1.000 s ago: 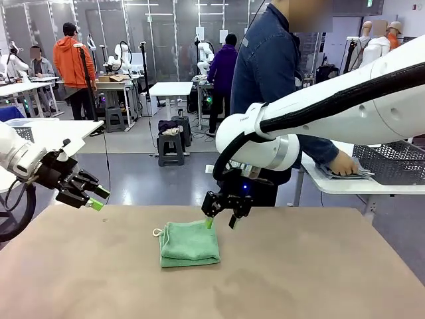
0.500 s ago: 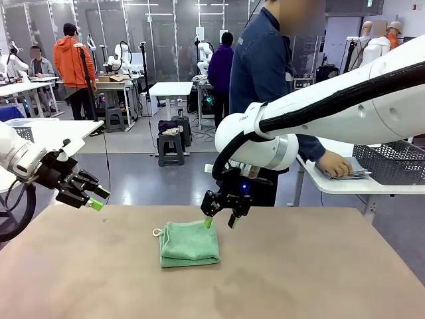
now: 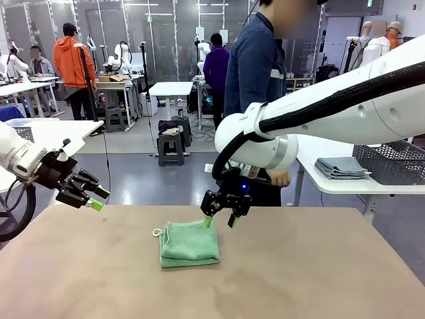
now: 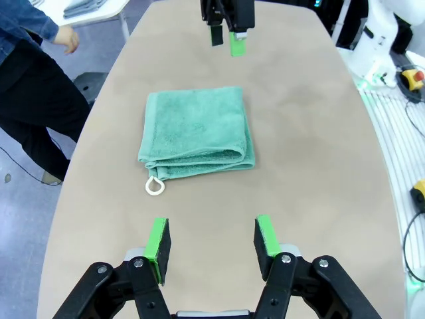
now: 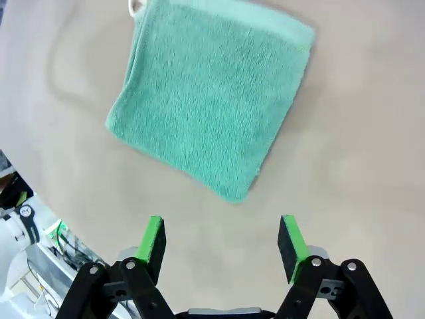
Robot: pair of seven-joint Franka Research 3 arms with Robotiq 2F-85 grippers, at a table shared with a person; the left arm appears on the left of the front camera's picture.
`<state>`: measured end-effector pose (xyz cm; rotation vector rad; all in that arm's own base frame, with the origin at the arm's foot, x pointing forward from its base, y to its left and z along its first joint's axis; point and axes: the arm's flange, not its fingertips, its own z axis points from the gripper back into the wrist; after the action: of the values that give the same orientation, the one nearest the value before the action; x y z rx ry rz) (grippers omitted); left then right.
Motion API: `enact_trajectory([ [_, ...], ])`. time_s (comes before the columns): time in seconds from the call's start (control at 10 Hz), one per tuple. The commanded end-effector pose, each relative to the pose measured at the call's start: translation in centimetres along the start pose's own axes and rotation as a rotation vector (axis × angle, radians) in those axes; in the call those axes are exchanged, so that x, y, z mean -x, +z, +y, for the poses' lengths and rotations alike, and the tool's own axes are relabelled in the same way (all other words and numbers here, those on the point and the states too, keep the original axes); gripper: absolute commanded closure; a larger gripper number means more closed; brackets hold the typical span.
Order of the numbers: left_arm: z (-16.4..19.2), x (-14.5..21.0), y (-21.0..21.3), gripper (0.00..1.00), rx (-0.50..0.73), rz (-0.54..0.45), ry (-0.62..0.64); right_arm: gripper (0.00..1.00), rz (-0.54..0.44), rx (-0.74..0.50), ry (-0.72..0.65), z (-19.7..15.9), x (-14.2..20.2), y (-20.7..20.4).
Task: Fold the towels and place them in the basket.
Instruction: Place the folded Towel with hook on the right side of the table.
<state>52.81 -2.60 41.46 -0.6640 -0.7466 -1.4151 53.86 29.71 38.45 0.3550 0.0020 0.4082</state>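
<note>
Front view: your mint towel (image 3: 189, 243) lies folded mid-table. The right gripper (image 3: 220, 223) hovers at its far right corner, and the left gripper (image 3: 99, 199) hangs near the table's left end. The basket (image 3: 392, 161) sits far right on a side table (image 3: 332, 185). Wrist views add: both pincers gape wide and hold nothing, and a white loop (image 4: 154, 187) sits on the towel's left side.

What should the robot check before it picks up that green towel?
1. Towel folded: ok, lies flat on the table.
2. Right gripper open and empty: ok, above the towel's far edge.
3. Left gripper out of the way: ok, open, off to the side.
4. Person's hand away from the towel: ok.
5. Basket within reach: cannot tell, it stands on a side table.
</note>
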Motion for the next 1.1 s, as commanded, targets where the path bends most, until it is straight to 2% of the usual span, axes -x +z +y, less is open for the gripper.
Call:
enact_trajectory([
  [0.0, -0.1, -0.1, 0.1, 0.35, 0.000, 0.007, -0.006, 0.15, -0.133, 0.020, -0.082, 0.1, -0.5, -2.7],
  [0.1, -0.1, -0.1, 0.1, 0.35, 0.000, 0.007, -0.006, 0.15, -0.178, 0.053, -0.138, -0.1, -0.8, -3.4],
  [0.3, -0.1, -0.1, 0.1, 0.35, 0.000, 0.007, -0.006, 0.15, -0.208, 0.095, -0.252, -0.3, -1.3, -4.7],
  [0.6, -0.1, -0.1, 0.1, 0.35, 0.000, 0.007, -0.006, 0.15, -0.160, 0.096, -0.353, -0.8, -1.5, -6.6],
  [1.0, -0.1, -0.1, 0.1, 0.35, 0.000, 0.007, -0.006, 0.15, -0.116, 0.037, -0.366, -1.1, -2.0, -8.3],
])
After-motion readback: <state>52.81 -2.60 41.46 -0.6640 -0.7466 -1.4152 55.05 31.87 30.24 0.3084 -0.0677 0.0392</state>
